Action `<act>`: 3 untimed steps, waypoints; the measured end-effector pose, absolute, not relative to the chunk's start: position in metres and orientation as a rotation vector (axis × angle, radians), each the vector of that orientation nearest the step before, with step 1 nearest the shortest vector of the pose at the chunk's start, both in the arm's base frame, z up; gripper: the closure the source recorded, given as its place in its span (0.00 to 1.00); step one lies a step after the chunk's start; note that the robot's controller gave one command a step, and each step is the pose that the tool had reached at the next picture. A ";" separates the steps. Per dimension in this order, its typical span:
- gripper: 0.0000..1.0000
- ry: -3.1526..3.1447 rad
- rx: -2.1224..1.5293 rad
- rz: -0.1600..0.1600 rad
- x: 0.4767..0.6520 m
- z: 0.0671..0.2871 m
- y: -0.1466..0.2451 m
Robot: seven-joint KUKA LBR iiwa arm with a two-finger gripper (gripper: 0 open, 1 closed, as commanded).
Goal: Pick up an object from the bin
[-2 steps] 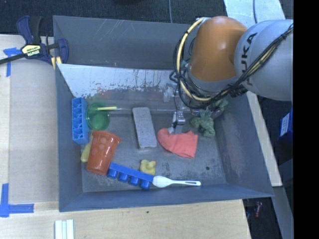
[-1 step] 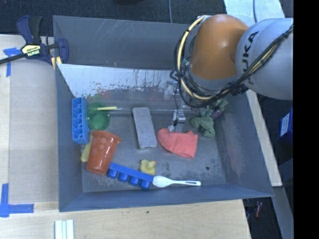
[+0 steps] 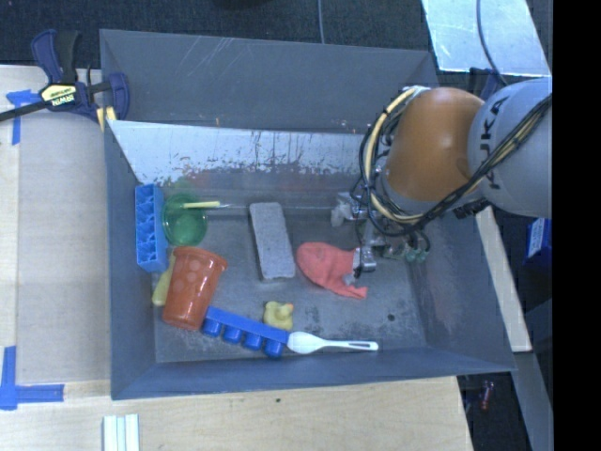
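The gripper (image 3: pixel 362 263) sits at the pink floppy thing's (image 3: pixel 324 265) right edge, seemingly touching it. I cannot tell whether it is open or closed, as the orange wrist cover (image 3: pixel 427 148) partly hides it.

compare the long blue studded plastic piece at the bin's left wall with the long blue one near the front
The left-wall blue piece runs along the wall, beside a green cup; the front blue piece lies slanted across the floor, its end beside a white spoon. The left-wall one looks wider than the front one. Both are long, blue and studded.
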State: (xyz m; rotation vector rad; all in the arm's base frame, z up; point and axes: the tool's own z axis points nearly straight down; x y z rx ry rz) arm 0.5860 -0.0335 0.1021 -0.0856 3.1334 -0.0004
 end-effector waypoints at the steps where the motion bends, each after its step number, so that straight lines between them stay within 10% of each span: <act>1: 1.00 3.122 0.013 0.005 0.577 0.099 -0.064; 2: 0.00 3.122 0.013 0.005 0.577 0.099 -0.064; 3: 0.00 3.122 0.014 0.005 0.577 0.099 -0.064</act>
